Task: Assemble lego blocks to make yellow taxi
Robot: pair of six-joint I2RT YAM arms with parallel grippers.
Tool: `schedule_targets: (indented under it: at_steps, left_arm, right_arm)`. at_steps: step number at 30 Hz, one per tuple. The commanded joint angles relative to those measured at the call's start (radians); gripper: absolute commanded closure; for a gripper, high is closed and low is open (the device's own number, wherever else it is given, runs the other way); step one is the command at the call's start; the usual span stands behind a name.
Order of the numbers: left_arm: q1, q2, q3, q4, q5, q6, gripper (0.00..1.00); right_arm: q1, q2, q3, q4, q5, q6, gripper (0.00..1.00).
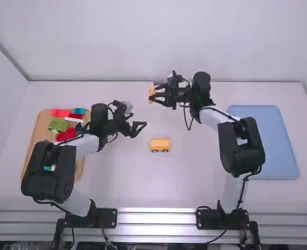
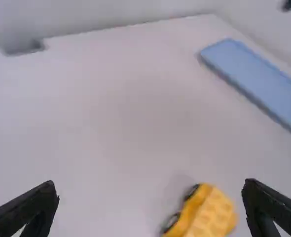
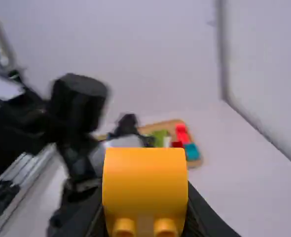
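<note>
Yellow taxi (image 1: pixel 160 145) body's sitting mid-table (image 1: pixel 117 182), wheels showing towards six o'clock. My left claw (image 1: pixel 140 128) hangs near its ten o'clock, spread wide and empty; up at twelve, my right claw (image 1: pixel 157 96) is closed on an orange-yellow block (image 3: pixel 145 182), well clear of the body.

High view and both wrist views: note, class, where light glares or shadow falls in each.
High view: bright glare streaks along the metal rail between the arm bases; left wrist view: a faint, soft-edged shadow on the table beside the yellow car; right wrist view: the yellow-orange block looks evenly lit across its broad face.
</note>
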Motion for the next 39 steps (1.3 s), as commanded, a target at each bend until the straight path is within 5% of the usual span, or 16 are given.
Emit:
schedule_targets:
  at_steps: [1, 12, 19, 25, 34, 39]
  left_arm:
    - [-0.002, 0.0, 0.003, -0.032, -0.191, 0.023, 0.01]
    - [-0.002, -0.146, 0.246, -0.476, -0.489, 0.078, 0.01]
    - [-0.002, -0.423, 0.27, -0.606, -0.624, 0.079, 0.01]
    - [-0.002, -0.71, 0.082, -0.563, -0.701, 0.072, 0.01]
    - [-0.001, -1.157, -0.343, -0.307, -0.785, 0.063, 0.01]
    - [0.025, -1.32, -0.423, -0.337, -0.841, 0.01, 0.01]
  right_arm:
    - [0.005, 0.003, 0.029, -0.119, 0.284, -0.091, 1.0]
    - [0.149, -0.044, 0.174, -0.996, 0.938, -0.464, 1.0]
    - [0.219, -0.043, 0.293, -1.389, 0.97, -0.689, 1.0]
    - [0.267, -0.043, 0.339, -1.545, 0.97, -0.806, 1.0]
    - [0.401, -0.043, 0.339, -1.49, 1.081, -0.892, 1.0]
    - [0.441, -0.041, 0.339, -1.487, 1.101, -0.928, 1.0]
